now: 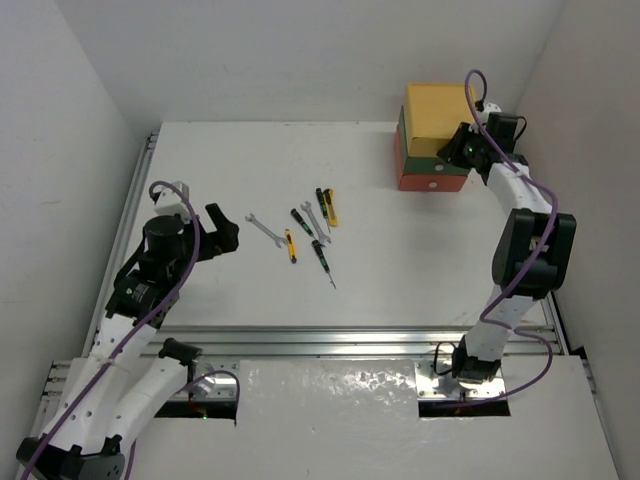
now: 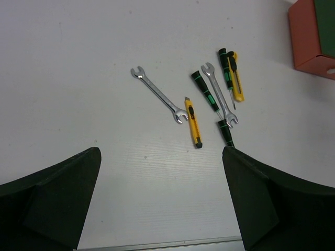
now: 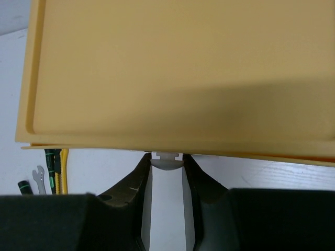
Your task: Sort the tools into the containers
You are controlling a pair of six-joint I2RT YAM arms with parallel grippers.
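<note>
The tools lie loose mid-table: a silver wrench (image 2: pixel 158 94), a yellow-and-black knife tool (image 2: pixel 193 123), a green-marked screwdriver (image 2: pixel 205 91), a second wrench (image 2: pixel 220 94), another knife tool (image 2: pixel 237 78) and a screwdriver (image 2: pixel 226 130). My left gripper (image 2: pixel 162 198) hovers open just short of them, nothing between its fingers. The containers stand stacked at the back right: yellow drawer (image 1: pixel 437 112), green drawer (image 1: pixel 436 164), red-orange drawer (image 1: pixel 430 181). My right gripper (image 3: pixel 167 162) is at the yellow drawer (image 3: pixel 183 68), its fingertips pressed on both sides of the small white knob (image 3: pixel 167 159).
White walls close in the table on the left, back and right. A metal rail (image 1: pixel 340 340) runs along the near edge in front of the arm bases. The red-orange drawer's white knob (image 1: pixel 433 184) faces the near edge.
</note>
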